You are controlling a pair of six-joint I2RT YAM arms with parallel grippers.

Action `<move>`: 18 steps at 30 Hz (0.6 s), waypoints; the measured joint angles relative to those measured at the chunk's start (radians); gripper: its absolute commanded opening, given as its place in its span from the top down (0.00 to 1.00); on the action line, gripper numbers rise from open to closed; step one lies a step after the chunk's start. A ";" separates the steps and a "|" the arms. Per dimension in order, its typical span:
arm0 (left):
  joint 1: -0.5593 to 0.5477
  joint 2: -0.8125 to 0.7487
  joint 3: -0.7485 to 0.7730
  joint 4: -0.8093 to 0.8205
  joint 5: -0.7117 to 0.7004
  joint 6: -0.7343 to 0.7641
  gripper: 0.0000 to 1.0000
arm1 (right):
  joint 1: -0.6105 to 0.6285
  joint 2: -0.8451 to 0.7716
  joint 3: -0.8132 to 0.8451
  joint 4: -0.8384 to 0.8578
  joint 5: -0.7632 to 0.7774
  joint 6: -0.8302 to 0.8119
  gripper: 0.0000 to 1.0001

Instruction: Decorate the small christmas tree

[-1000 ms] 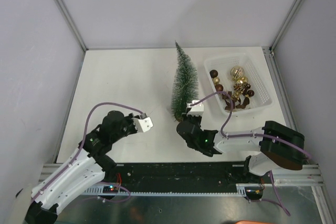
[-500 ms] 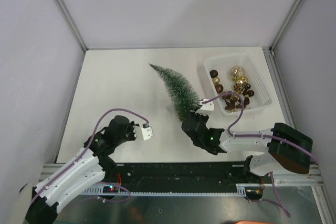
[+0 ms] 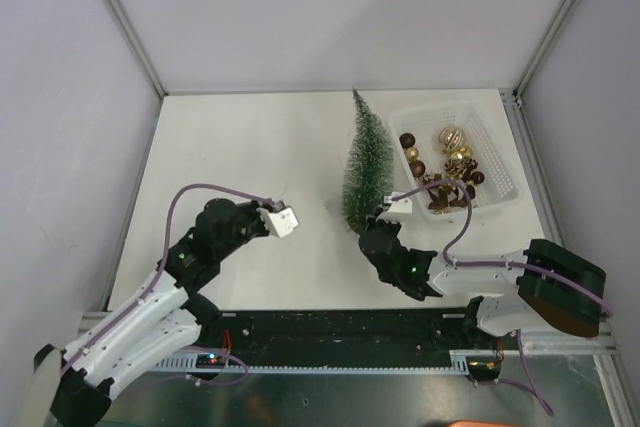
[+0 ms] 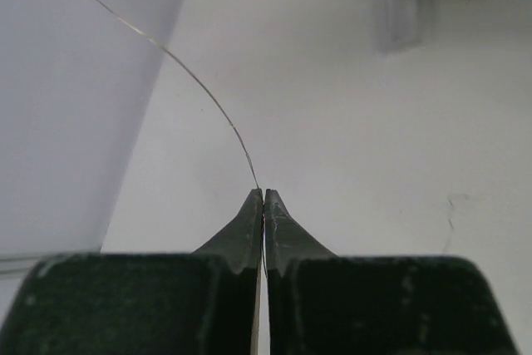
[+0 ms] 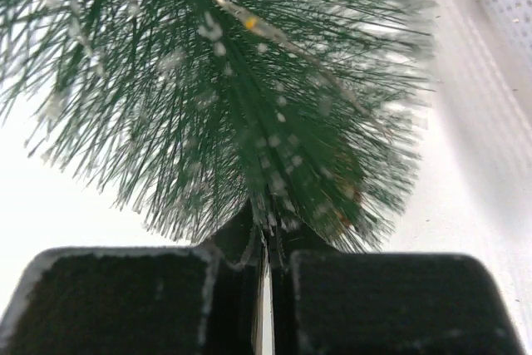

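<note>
The small christmas tree (image 3: 365, 162) stands upright in the middle of the table, dark green with frosted bristles. A thin light wire (image 4: 199, 81) with tiny yellow bulbs runs from my left gripper (image 3: 272, 215) up and away to the left. The left gripper is shut on this wire, left of the tree. The wire also crosses the tree's bristles in the right wrist view (image 5: 249, 21). My right gripper (image 3: 368, 227) is at the tree's foot, its jaws shut among the lowest bristles (image 5: 274, 205). The tree's wooden base is hidden.
A white plastic basket (image 3: 503, 162) of brown and gold baubles (image 3: 445, 162) stands just right of the tree. Grey walls close in the table on the left, back and right.
The tree leaned far over to the left half a second ago and now stands upright again. My left gripper has moved up and slightly right with the wire. The right gripper shifted a little right.
</note>
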 measured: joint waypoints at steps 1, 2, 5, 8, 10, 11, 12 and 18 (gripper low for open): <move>0.000 0.020 0.006 0.047 0.010 -0.011 0.99 | 0.001 -0.007 -0.010 0.018 -0.012 -0.006 1.00; 0.001 0.052 0.015 0.090 0.016 -0.022 0.99 | 0.003 -0.017 -0.024 0.040 -0.029 -0.013 1.00; 0.010 0.180 0.061 0.182 0.028 -0.069 1.00 | 0.016 -0.043 -0.060 0.085 -0.067 -0.025 1.00; 0.034 0.355 0.136 0.253 0.035 -0.142 0.99 | 0.034 -0.078 -0.096 0.121 -0.106 -0.041 1.00; 0.052 0.448 0.183 0.294 0.036 -0.190 0.98 | 0.040 -0.102 -0.116 0.140 -0.132 -0.050 1.00; 0.059 0.483 0.203 0.309 0.040 -0.209 0.97 | 0.043 -0.114 -0.127 0.146 -0.146 -0.054 1.00; 0.064 0.512 0.219 0.325 0.046 -0.223 0.96 | 0.045 -0.129 -0.138 0.150 -0.162 -0.061 1.00; 0.072 0.606 0.279 0.365 0.069 -0.255 0.72 | 0.047 -0.187 -0.170 0.158 -0.226 -0.081 1.00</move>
